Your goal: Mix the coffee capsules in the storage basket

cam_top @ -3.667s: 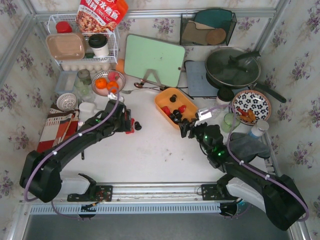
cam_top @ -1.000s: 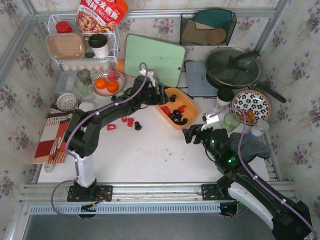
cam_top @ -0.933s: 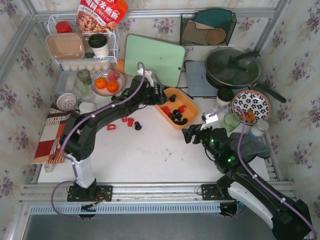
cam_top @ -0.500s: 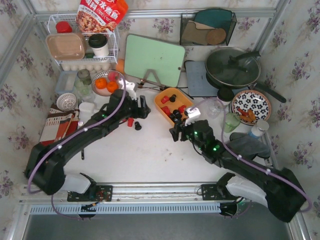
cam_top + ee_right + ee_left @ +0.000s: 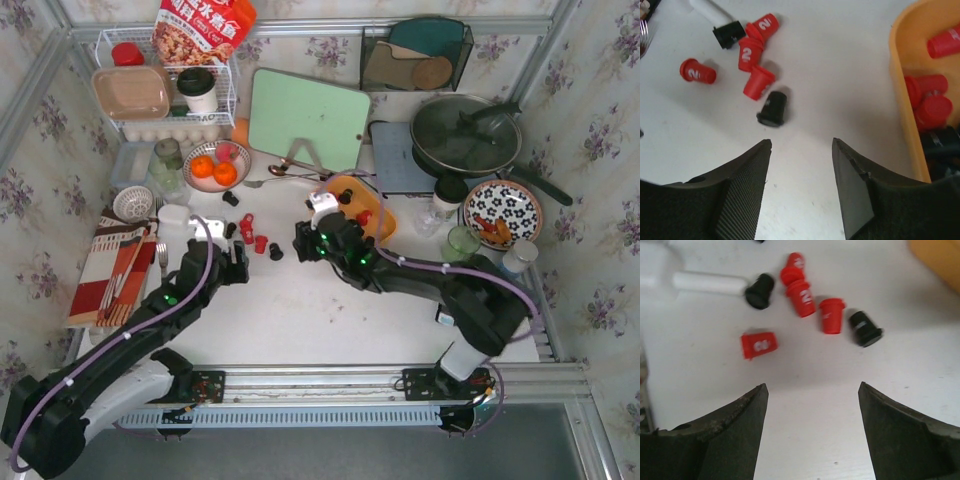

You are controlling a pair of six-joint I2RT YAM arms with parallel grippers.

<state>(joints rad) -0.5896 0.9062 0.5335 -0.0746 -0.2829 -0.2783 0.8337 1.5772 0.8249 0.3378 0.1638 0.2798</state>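
The storage basket [image 5: 383, 222] is partly covered in the top view by the right arm [image 5: 430, 280]. In the right wrist view it is cut off at the frame edge, to the right of the right gripper [image 5: 801, 145]. A green cutting board [image 5: 308, 118] and a lidded pan [image 5: 466, 135] are seen beyond it. The fingers of both grippers are held apart, with nothing between them. Six coffee capsules [image 5: 759, 82], red and black, are scattered on the table [image 5: 300, 310] just ahead of the left gripper [image 5: 810, 390]. More are seen inside the basket.
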